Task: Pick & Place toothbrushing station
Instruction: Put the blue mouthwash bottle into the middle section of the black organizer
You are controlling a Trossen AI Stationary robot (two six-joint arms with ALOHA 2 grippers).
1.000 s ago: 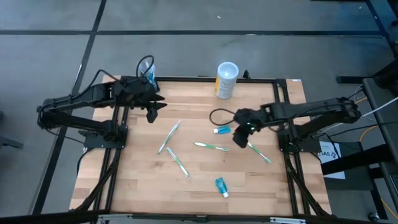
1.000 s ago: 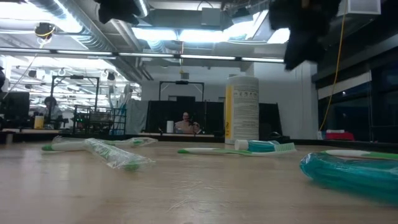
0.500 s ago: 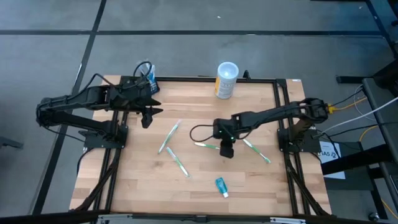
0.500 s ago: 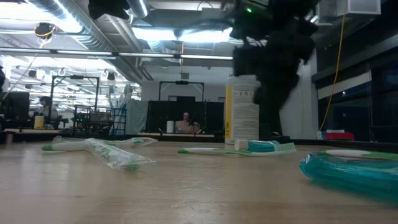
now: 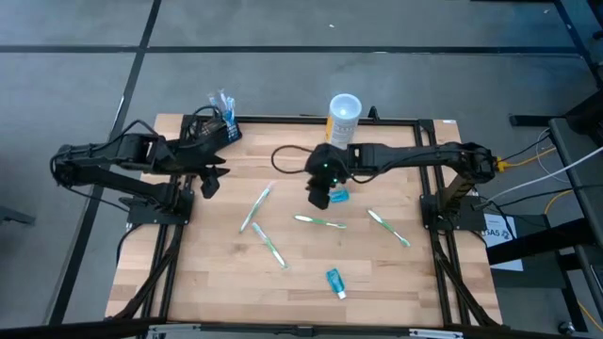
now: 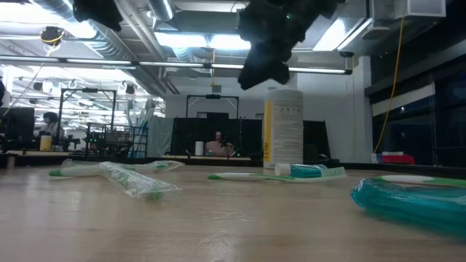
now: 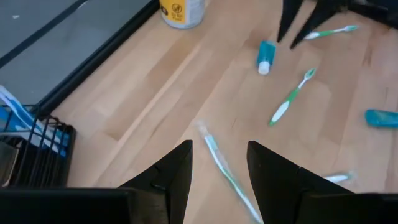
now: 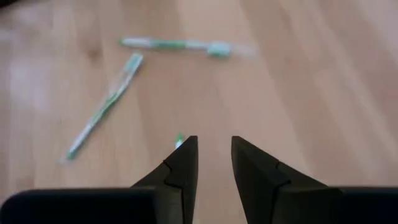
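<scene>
Station (image 5: 219,127) position: the toothbrushing station, a small black holder with blue-and-white items standing in it, sits at the far left corner of the worktop (image 5: 283,282), at the frame edge. In the left wrist view it appears as a dark slotted block (image 7: 31,149) off to one side of the fingers.

Left hand (image 5: 209,182): raised above the worktop, just beside the station on its near side, fingers apart and empty. This hand is clearly the nearer of the two.

Right hand (image 5: 319,196): extended to mid-worktop, near the white-and-yellow cup (image 5: 343,121), well apart from the station; fingers slightly apart, holding nothing.

Judgement: pick not yet begun. Coming move probably falls to the right hand, which must go down to the blue tube near the cup. Long axis of the station cannot be resolved; confirm before aligning fingers across it.
</scene>
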